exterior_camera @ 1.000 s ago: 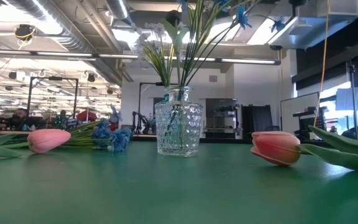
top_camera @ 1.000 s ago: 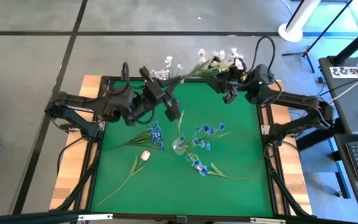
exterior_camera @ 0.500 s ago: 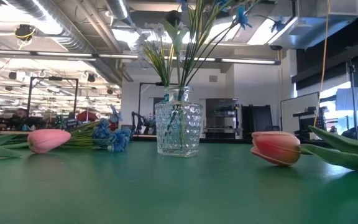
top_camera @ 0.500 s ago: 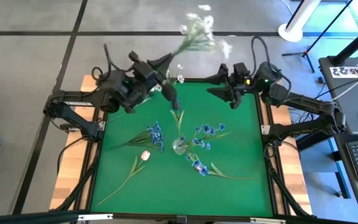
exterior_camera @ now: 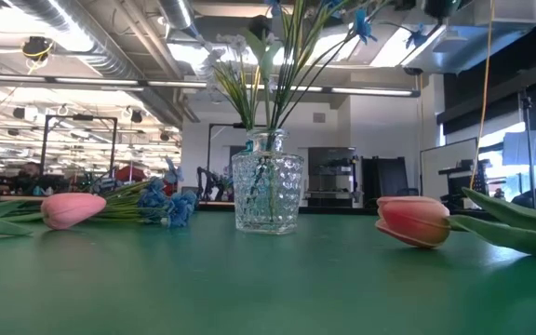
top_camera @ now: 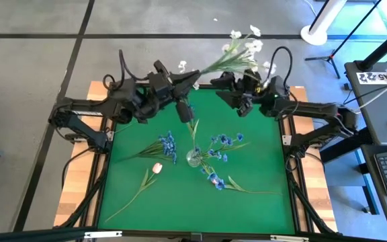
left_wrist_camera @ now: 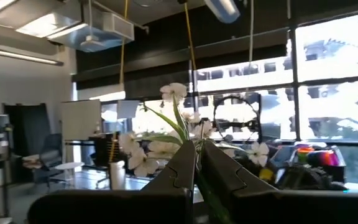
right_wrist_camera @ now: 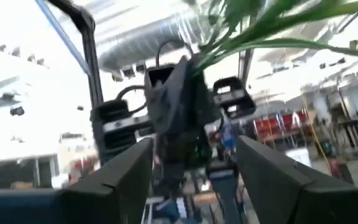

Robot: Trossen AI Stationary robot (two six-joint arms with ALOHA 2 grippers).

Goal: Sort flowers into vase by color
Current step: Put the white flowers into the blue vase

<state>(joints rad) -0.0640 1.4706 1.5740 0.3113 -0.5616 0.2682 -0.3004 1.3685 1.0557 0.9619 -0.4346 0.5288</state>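
While both arms hang over the table's far edge:
Left gripper: jaws pinch the white sprig at its stem.
White sprig: raised, blossoms past the far edge.
Right gripper: jaws spread, just beside the stem.
Vase: mid-table, holding blue flowers.

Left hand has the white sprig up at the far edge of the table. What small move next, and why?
Probably swing the left hand toward the right one, so that the right can take the sprig. The left hand is shut on the white sprig, which juts out past the far edge, while the glass vase already holds blue flowers. The right hand is open beside the stem, so only the left hand holds it.
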